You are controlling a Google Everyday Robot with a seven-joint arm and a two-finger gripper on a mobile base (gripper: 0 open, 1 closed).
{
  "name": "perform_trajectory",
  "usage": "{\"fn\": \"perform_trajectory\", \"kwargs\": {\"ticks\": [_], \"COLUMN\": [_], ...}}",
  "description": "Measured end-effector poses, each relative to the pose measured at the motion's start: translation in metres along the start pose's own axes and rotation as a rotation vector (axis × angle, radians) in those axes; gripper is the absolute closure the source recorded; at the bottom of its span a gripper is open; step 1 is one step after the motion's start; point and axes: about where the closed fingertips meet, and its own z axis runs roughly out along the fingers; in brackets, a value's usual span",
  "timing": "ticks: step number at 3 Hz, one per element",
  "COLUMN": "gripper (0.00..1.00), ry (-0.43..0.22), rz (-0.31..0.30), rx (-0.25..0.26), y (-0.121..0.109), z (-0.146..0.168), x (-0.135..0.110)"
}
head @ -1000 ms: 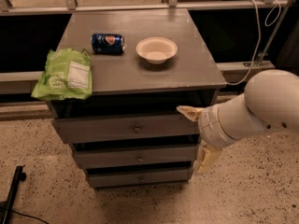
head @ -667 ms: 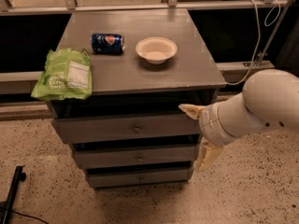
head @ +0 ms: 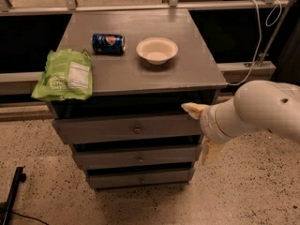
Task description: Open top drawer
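- Plainly, the claw (head: 194, 135) hung at the right end of the top drawer (head: 108, 130), its two tan fingers (head: 193, 109) spread wide and holding nothing.
- The top drawer sat just under the surface (head: 197, 74), its front looking shut. Its small knob (head: 137, 130) was at centre, well off at 9 o'clock from the claw.
- From that spot the claw could have caught the drawer's end instead of the knob, and a pull there would likely have scraped or jammed.
- The knob was small and round, so a loose or off-centre pinch might have slipped off.
- The middle drawer (head: 112, 157) carried a similar knob at 6 o'clock of the right one, so dropping too low would have meant the wrong drawer.
- A chip bag (head: 65, 76) overhung the surface's front edge at 10 o'clock of the knob, where a sweeping arm could have dragged it down.
- A sharp tug might have set the can (head: 108, 43) rolling toward the front or back edge.
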Motion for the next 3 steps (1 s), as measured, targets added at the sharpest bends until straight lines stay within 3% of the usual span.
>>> {"fn": "perform_trajectory", "kwargs": {"ticks": [2, 3], "gripper": [0.0, 0.0], "ry": [0.094, 0.12], "rz": [0.039, 0.131], "rx": [-0.036, -0.022], "y": [-0.022, -0.036], "z": [0.038, 0.052], "x": [0.05, 0.062]}}
